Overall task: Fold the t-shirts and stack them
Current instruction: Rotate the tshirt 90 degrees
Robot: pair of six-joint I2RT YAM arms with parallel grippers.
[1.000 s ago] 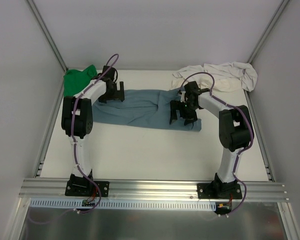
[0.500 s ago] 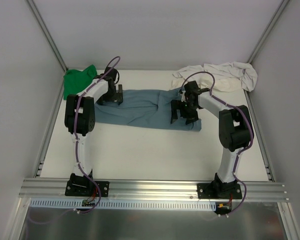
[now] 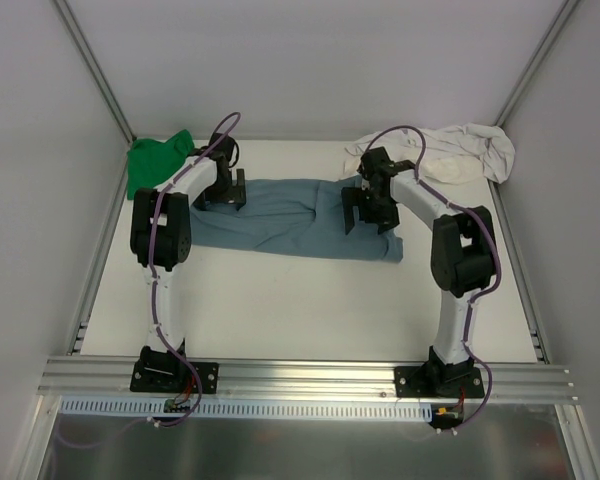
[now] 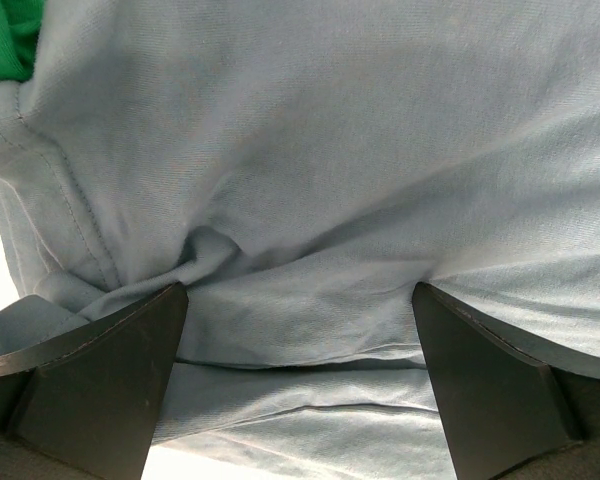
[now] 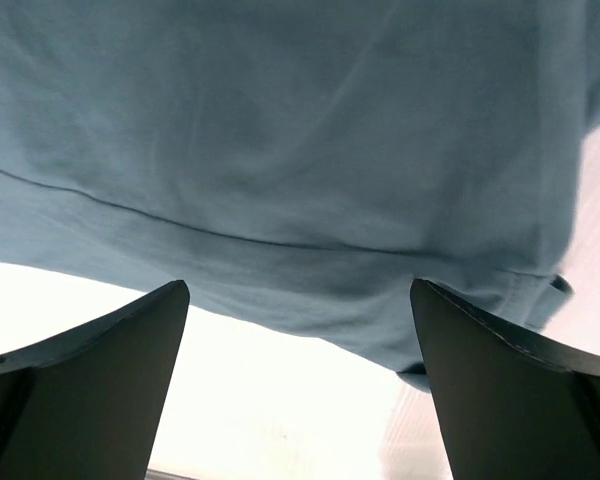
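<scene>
Blue t-shirt [image 3: 280,222] under L pincer [image 3: 222,198], R pincer [image 3: 366,213]

Bright, even light all over. The white tabletop [image 5: 280,400] glares. The close-up fingers [image 4: 100,380] look dark and blurry.

Middle t-shirt [image 3: 280,222] on table [image 3: 300,300], left t-shirt [image 3: 152,162] and right t-shirt [image 3: 462,150] behind (far corners).

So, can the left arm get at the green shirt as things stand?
Probably yes: the green shirt lies just left of the open left end effector, with nothing between them.
</scene>
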